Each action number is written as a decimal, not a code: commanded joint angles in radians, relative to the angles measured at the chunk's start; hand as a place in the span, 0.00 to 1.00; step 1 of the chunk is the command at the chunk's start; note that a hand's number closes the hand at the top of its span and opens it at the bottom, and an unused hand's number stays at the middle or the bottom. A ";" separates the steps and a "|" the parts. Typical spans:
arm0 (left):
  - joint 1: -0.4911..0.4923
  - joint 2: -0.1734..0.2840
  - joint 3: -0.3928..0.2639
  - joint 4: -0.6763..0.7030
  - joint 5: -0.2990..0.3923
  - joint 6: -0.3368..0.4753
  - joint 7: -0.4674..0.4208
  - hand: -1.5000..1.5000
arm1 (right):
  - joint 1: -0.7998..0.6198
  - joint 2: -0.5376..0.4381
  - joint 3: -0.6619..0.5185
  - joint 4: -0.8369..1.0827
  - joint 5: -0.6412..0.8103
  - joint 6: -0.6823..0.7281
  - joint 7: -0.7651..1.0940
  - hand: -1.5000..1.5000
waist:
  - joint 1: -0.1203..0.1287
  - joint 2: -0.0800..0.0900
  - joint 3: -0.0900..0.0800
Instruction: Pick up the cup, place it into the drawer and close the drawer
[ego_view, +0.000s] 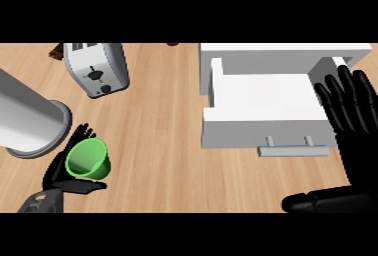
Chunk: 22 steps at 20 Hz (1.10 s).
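Cup (89, 159), green, sits in the left hand (62, 172) low at the left of the wooden table (162, 125), fingers behind it and thumb curled under, its mouth tilted up. The white drawer (258, 107) stands pulled open well to the right. Beside it the right hand (348, 105) rests, fingers straight. A toaster (96, 67) and a grey cylinder (29, 120) stand nearby.

A silver toaster (96, 69) lies at the far left of the wooden bench (166, 125). Nearer, at the left edge, a large grey cylinder (28, 121) lies tilted.
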 joint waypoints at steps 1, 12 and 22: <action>-0.011 -0.005 0.001 0.047 0.019 -0.168 -0.102 0.00 | 0.013 -0.011 -0.023 0.010 -0.025 0.021 -0.021 0.00 | -0.005 0.002 -0.001; -0.006 -0.004 -0.029 -0.010 0.075 -0.324 -0.102 1.00 | 0.018 0.001 0.011 -0.033 0.003 0.000 0.019 0.00 | -0.003 0.000 -0.001; 0.002 -0.091 -0.028 -0.077 0.078 -0.068 -0.236 1.00 | 0.019 0.008 -0.001 -0.011 0.022 -0.010 -0.017 0.00 | 0.001 -0.001 0.000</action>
